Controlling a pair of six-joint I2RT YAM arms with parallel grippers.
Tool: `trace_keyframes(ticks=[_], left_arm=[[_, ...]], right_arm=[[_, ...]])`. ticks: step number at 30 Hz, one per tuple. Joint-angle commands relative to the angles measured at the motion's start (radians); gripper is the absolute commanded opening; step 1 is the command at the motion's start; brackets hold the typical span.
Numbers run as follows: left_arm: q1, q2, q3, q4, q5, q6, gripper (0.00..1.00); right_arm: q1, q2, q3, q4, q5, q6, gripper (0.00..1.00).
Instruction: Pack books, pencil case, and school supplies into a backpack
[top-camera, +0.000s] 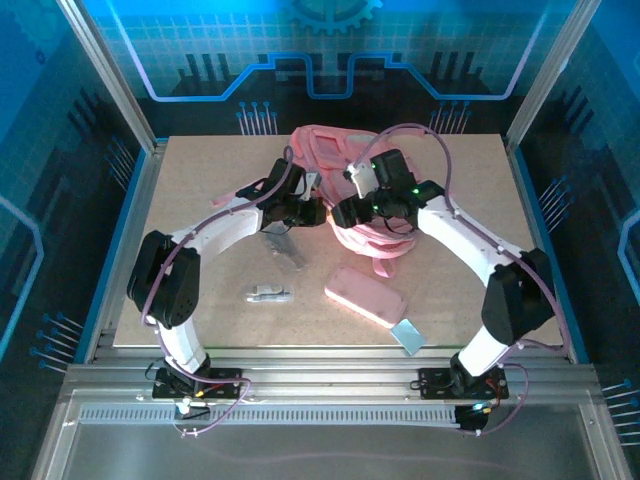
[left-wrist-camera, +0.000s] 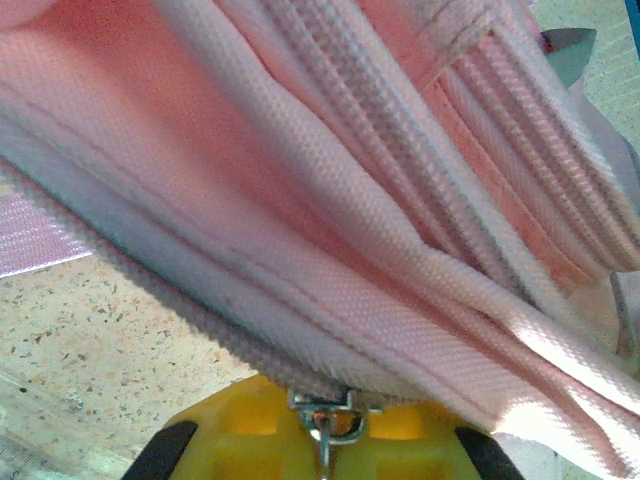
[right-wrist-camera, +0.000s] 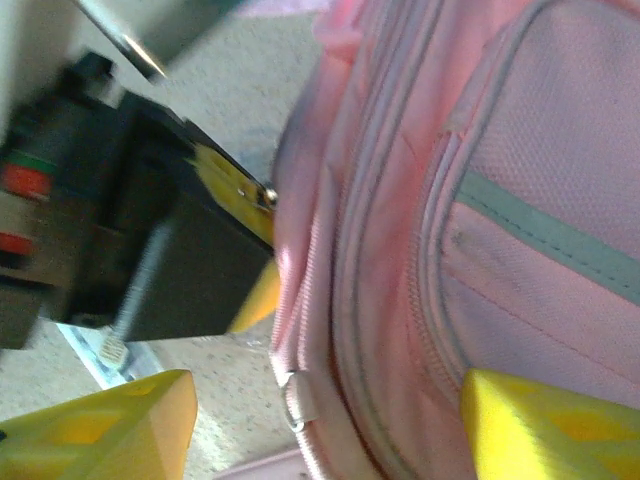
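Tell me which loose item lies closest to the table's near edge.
The pale blue rectangle, beside the pink pencil case; the other items lie farther back.

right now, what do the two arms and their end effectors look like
The left arm and right arm have white links and bulky black joints, each trailed by a loose purple cable. Green lights glow near the right wrist. The left end effector and right end effector have yellow fingers.

The left gripper (left-wrist-camera: 320, 400) pinches the backpack's (left-wrist-camera: 350, 200) zipper pull (left-wrist-camera: 325, 425).
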Motion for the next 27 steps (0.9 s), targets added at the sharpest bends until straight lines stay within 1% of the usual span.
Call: trace_keyframes(ticks=[1,3,4,5,7,9,10,13,17,21,23,27], left_arm=[[0.008,-0.079,0.031,0.043,0.051,-0.020,0.00],[0.008,-0.081,0.033,0.041,0.050,-0.018,0.00],[0.009,-0.082,0.034,0.039,0.047,-0.013,0.00],[0.008,-0.079,0.037,0.032,0.039,-0.004,0.00],[0.013,-0.076,0.042,0.014,0.011,0.019,0.00],[0.031,-0.070,0.046,-0.004,0.007,0.034,0.00],[0.044,-0.070,0.048,-0.012,0.022,0.038,0.00],[0.071,-0.073,0.052,-0.041,0.061,0.060,0.00],[0.088,-0.075,0.087,-0.128,0.017,0.157,0.00],[0.183,-0.051,0.087,-0.094,-0.017,0.214,0.00],[0.239,-0.014,0.116,-0.096,-0.032,0.231,0.00],[0.294,0.054,0.196,-0.137,0.013,0.292,0.00]], right_arm=[[0.032,0.043,0.028,-0.040,0.048,-0.105,0.70],[0.053,0.068,0.027,-0.038,0.058,-0.121,0.65],[0.065,0.080,0.025,-0.036,0.085,-0.122,0.54],[0.073,0.086,0.018,-0.033,0.107,-0.124,0.32],[0.080,0.087,0.010,-0.032,0.142,-0.122,0.00],[0.081,0.078,-0.007,-0.037,0.188,-0.131,0.00],[0.083,0.067,-0.020,-0.032,0.227,-0.134,0.00],[0.085,0.023,-0.057,-0.011,0.282,-0.140,0.00],[0.095,-0.018,-0.080,-0.021,0.271,-0.151,0.00],[0.137,-0.039,-0.124,-0.045,0.280,-0.165,0.00],[0.146,-0.053,-0.156,-0.052,0.285,-0.159,0.00],[0.146,-0.084,-0.194,-0.057,0.310,-0.158,0.00]])
